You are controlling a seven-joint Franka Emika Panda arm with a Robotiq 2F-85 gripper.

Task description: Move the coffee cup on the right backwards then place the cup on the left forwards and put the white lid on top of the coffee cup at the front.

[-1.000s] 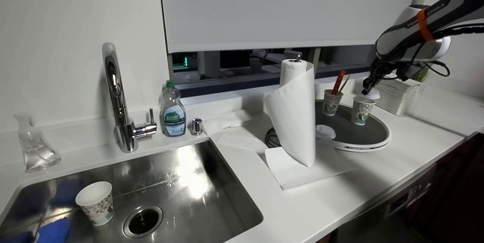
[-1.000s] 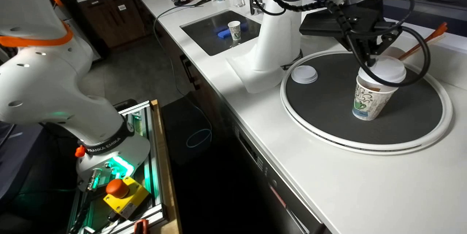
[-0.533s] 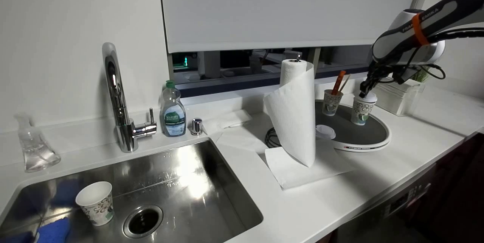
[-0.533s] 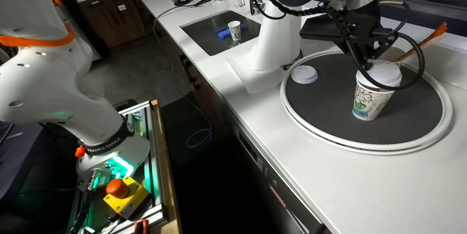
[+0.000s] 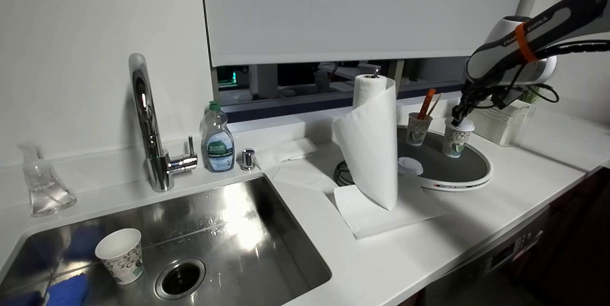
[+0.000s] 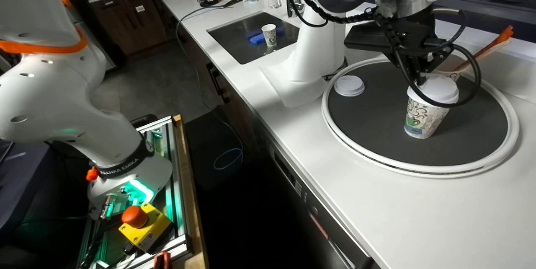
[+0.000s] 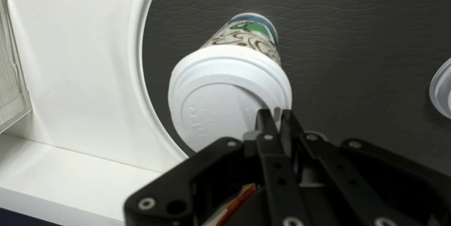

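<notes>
Basically, the cup shuffle is looking done: front coffee cup [image 6: 423,119] is standing on the dark round plate [image 6: 368,126], rear cup [image 5: 418,130] is sitting behind, apart. White lid [image 7: 216,108] is resting on the front coffee cup; the gripper [image 7: 277,114], jaws almost together, is pinching the lid's edge. Seating and releasing are probably remaining.

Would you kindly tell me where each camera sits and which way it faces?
In an exterior view: set close by the sink, facing the wall, with the tray and the arm at picture right.
In an exterior view: set high at the tray end of the counter, facing toward the sink; the robot's base and arm show.
Wrist view: mounted behind the pincer, which shows, shut on the white lid's edge; it slants down toward the cup.
Both exterior views share the sink, tray, arm, cup and white lid.
</notes>
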